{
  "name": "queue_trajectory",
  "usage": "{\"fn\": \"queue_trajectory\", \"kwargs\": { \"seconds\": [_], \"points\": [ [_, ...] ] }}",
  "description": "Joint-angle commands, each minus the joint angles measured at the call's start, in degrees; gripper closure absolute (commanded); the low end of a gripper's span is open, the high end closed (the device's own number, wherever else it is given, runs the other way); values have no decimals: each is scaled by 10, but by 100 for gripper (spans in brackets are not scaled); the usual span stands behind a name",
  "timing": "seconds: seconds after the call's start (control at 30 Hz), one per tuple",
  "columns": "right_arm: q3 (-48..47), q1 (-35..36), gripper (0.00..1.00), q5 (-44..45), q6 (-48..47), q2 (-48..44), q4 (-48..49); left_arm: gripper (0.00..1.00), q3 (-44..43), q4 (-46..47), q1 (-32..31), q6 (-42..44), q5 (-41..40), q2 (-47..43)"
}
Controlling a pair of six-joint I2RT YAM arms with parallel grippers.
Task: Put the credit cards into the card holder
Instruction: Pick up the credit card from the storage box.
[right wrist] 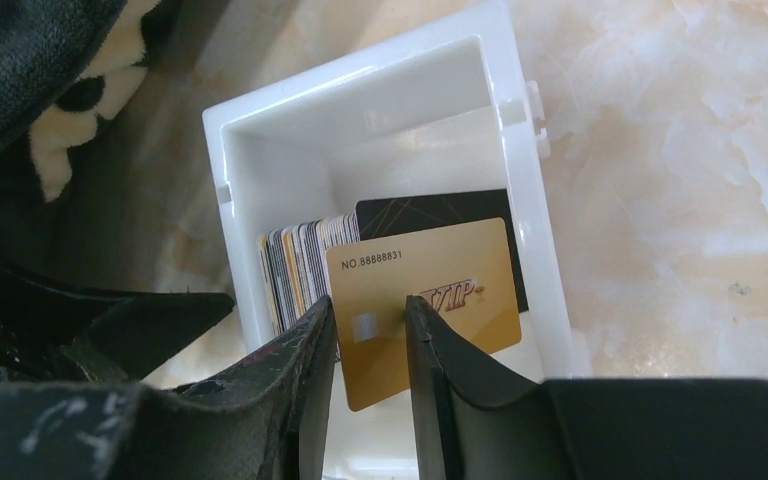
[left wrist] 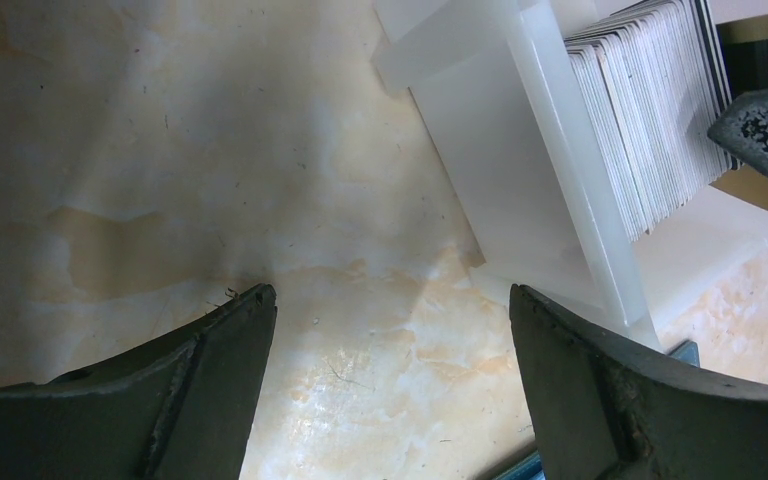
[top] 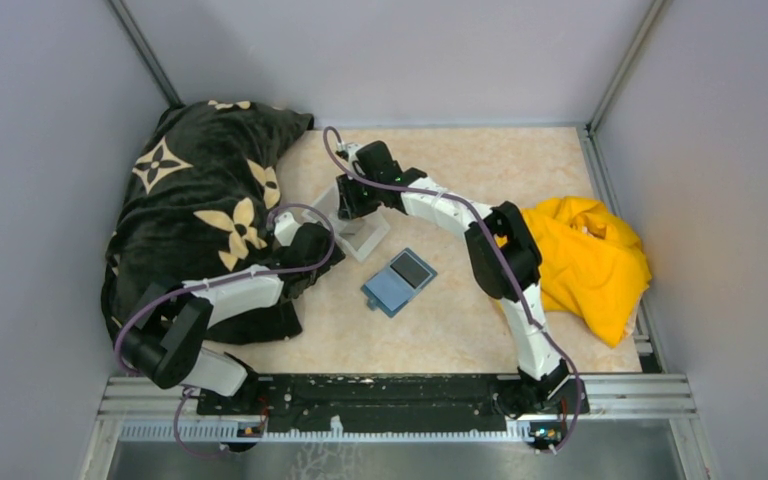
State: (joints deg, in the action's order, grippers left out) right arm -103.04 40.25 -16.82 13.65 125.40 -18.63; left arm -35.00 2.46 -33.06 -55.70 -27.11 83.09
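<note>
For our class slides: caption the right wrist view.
Right gripper, jaws parted, over a gold VIP card in the white tray of cards.

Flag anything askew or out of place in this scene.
The gold VIP card leans crooked in the white tray, tilted away from the upright stack of cards, with a black card behind it. The right gripper has its jaws apart in front of it. Nothing looks spilled or damaged.

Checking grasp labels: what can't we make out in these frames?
- Right wrist: whether the right claw actually pinches the gold card; its fingers cover the card's lower edge.
- Top external: white tray contents, covered by the right arm.
- Top external: card holder slots, too small to see.
- Left wrist: card stack, cut by top edge.
</note>
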Motion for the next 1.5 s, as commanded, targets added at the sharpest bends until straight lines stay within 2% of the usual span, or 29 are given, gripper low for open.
{"fn": "queue_trajectory", "kwargs": {
  "seconds": [0.0,0.63,0.9,0.97,1.2,1.47],
  "points": [
    [5,5,69,-5,0,-51,7,7,-20,-1,3,-5,-6,2],
    [24,5,80,87,-38,-92,-5,7,-31,-10,4,5,-15,1],
    [49,6,89,131,-59,-114,-5,7,-28,-24,4,7,-13,-21],
    [49,6,86,132,-61,-116,-13,7,-27,-28,3,7,-13,-24],
    [67,9,51,100,-85,-136,-21,7,-25,-32,4,9,-7,-27],
    [103,11,49,65,-151,-160,-20,7,-25,-31,4,11,-5,-26]
  ]
}}
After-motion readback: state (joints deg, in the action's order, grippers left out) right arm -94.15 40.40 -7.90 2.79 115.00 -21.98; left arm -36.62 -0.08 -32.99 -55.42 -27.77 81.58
